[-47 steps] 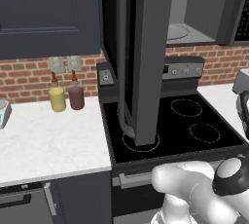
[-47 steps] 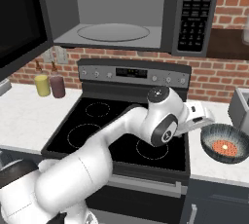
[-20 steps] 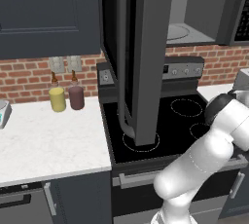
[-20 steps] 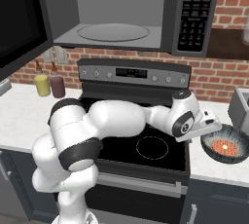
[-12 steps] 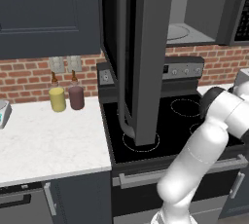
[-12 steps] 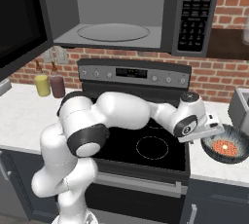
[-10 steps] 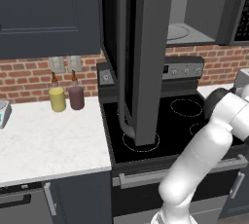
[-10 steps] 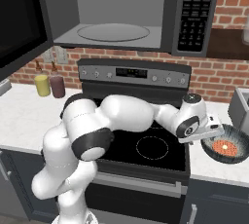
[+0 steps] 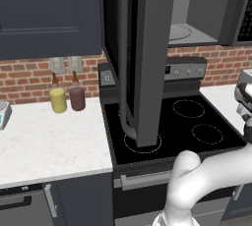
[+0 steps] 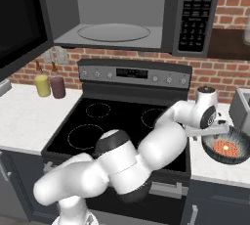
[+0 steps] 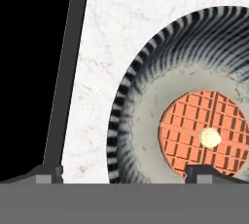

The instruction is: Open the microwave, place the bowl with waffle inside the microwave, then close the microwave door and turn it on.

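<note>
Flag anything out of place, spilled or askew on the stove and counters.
Nothing stands out. The microwave door hangs wide open over the stove, as the job needs. The bowl sits upright on the counter right of the stove, waffle flat inside it. The two jars stand upright by the brick wall.

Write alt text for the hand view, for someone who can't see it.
Close, top-down look at a grey ribbed bowl holding a round orange-brown waffle, on a white speckled counter. The open end effector hovers over the bowl's left rim; the black stovetop lies at left.
</note>
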Available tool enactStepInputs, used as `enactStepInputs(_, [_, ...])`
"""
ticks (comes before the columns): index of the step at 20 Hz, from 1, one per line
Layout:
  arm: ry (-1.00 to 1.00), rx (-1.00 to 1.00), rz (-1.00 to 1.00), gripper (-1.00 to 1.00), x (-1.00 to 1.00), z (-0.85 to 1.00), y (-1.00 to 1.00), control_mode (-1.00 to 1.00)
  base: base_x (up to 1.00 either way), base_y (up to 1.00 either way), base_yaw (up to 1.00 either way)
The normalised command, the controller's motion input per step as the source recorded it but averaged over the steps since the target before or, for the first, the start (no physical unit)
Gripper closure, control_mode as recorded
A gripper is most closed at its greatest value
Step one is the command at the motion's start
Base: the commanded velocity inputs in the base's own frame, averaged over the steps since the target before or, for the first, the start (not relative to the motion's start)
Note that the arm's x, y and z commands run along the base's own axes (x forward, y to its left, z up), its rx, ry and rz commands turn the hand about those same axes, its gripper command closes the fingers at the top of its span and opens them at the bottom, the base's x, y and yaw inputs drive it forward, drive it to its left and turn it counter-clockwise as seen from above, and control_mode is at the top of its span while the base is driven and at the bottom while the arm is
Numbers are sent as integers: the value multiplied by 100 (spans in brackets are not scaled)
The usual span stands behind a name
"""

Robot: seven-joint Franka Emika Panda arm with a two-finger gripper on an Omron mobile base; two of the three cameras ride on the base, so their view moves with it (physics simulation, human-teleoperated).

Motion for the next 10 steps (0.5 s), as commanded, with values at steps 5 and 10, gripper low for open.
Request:
enactStepInputs(5, [5, 0, 0, -100, 33, 0, -1, -100, 0, 0, 0])
enactStepInputs(10, [12, 0, 0, -100, 28, -22, -6, -100, 0, 0, 0])
